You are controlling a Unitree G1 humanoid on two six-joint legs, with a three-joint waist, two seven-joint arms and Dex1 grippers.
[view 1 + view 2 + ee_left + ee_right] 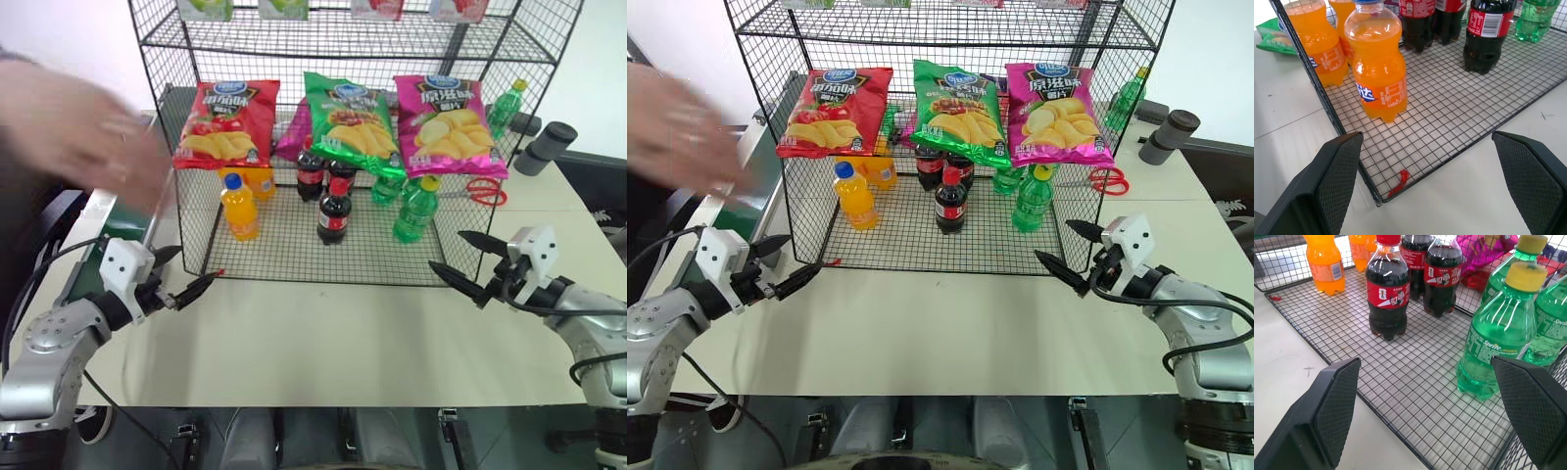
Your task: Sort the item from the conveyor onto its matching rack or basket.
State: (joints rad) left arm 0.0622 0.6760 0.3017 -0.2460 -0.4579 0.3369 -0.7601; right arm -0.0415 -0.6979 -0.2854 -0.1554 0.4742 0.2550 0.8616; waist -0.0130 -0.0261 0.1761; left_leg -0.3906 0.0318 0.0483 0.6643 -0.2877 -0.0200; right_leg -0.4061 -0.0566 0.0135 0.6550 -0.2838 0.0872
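Note:
Three cola bottles stand on the grid floor of the black wire rack (294, 266). The front one (334, 211) (1387, 293) is upright at mid-floor. I cannot tell which of them is the item. At the left runs the conveyor (116, 233), its far part hidden by a person's blurred hand (78, 127); the green belt that shows bears nothing. My left gripper (201, 262) (1425, 142) hovers open and empty at the rack's front left corner. Off the front right corner, my right gripper (444, 250) (1425, 364) is open and empty too.
Orange-drink bottles (239, 208) stand at the rack's left, green bottles (416, 211) at its right. Chip bags (351, 122) hang above them. Red scissors (485, 191) and a black cylinder (549, 147) lie on the table right of the rack.

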